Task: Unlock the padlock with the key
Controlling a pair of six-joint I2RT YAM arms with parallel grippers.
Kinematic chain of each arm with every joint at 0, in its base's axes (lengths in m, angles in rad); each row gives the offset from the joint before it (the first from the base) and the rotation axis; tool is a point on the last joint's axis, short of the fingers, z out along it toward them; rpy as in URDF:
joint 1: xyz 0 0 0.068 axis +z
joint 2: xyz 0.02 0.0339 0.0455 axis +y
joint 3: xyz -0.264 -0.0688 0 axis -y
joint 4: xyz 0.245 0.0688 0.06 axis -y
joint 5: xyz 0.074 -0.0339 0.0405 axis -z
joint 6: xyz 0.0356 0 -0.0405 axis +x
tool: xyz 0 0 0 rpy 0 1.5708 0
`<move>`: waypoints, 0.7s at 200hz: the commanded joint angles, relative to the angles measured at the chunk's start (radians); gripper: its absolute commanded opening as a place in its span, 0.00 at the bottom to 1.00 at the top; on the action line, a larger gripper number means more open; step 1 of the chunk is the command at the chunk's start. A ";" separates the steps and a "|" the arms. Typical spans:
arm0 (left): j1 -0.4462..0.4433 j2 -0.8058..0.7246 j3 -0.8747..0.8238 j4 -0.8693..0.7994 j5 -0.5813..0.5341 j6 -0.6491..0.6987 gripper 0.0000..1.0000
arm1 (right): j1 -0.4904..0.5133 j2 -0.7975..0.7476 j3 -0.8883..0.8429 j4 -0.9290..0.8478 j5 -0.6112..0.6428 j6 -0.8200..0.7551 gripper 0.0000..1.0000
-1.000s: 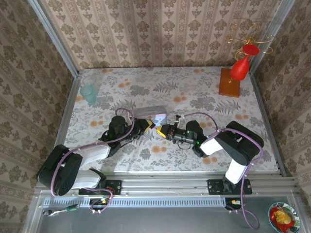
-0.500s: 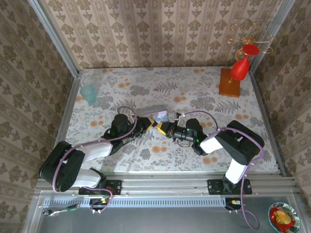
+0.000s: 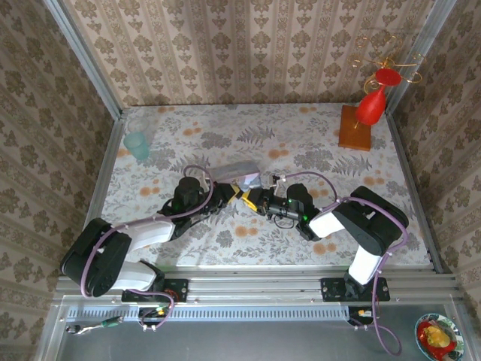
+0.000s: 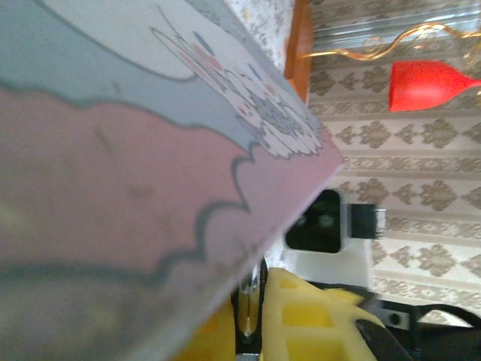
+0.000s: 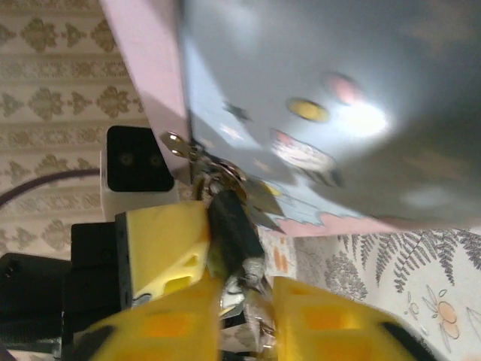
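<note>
The right fingers (image 5: 301, 301) are opening at the padlock (image 5: 233, 226); the left fingers (image 4: 293, 308), just beside, are pinching a thin metal piece (image 4: 248, 301).

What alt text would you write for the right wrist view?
A small dark padlock sits at the yellow fingertips of the right gripper, with the tin's metal latch at its far end. A pale blue tin with a pastel picture looms above.

Tin (image 4: 113, 150) blurred and cropped, padlock (image 5: 233, 226) half hidden by jaws
</note>
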 commanded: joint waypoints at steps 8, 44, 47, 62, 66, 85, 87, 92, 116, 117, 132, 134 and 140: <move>0.003 -0.033 0.002 -0.104 -0.059 0.065 0.00 | -0.012 -0.088 -0.019 -0.122 -0.012 -0.136 0.41; 0.003 -0.013 0.023 -0.113 -0.065 0.069 0.00 | -0.029 -0.273 -0.041 -0.489 0.010 -0.347 0.45; 0.003 -0.011 0.023 -0.114 -0.065 0.070 0.00 | -0.029 -0.296 -0.034 -0.539 0.022 -0.374 0.44; 0.002 -0.010 0.029 -0.127 -0.069 0.074 0.00 | -0.028 -0.420 0.009 -0.805 0.076 -0.504 0.44; 0.002 -0.011 0.031 -0.133 -0.069 0.075 0.00 | -0.028 -0.451 0.021 -0.864 0.087 -0.536 0.44; -0.006 -0.022 0.039 -0.179 -0.083 0.088 0.00 | -0.015 -0.577 0.087 -1.091 0.149 -0.690 0.43; -0.007 -0.023 0.041 -0.186 -0.086 0.091 0.00 | -0.011 -0.590 0.094 -1.111 0.161 -0.710 0.43; -0.009 -0.027 0.045 -0.205 -0.092 0.097 0.00 | 0.001 -0.616 0.112 -1.163 0.190 -0.753 0.42; -0.015 -0.041 0.051 -0.243 -0.108 0.108 0.00 | 0.080 -0.690 0.169 -1.282 0.305 -0.937 0.38; -0.016 -0.041 0.051 -0.244 -0.108 0.108 0.00 | 0.084 -0.691 0.171 -1.283 0.310 -0.944 0.38; -0.018 -0.050 0.054 -0.258 -0.114 0.109 0.00 | 0.186 -0.704 0.179 -1.268 0.405 -1.065 0.36; -0.020 -0.052 0.055 -0.260 -0.115 0.109 0.00 | 0.202 -0.704 0.178 -1.262 0.424 -1.084 0.36; -0.020 -0.056 0.056 -0.265 -0.117 0.111 0.00 | 0.257 -0.703 0.177 -1.242 0.481 -1.141 0.36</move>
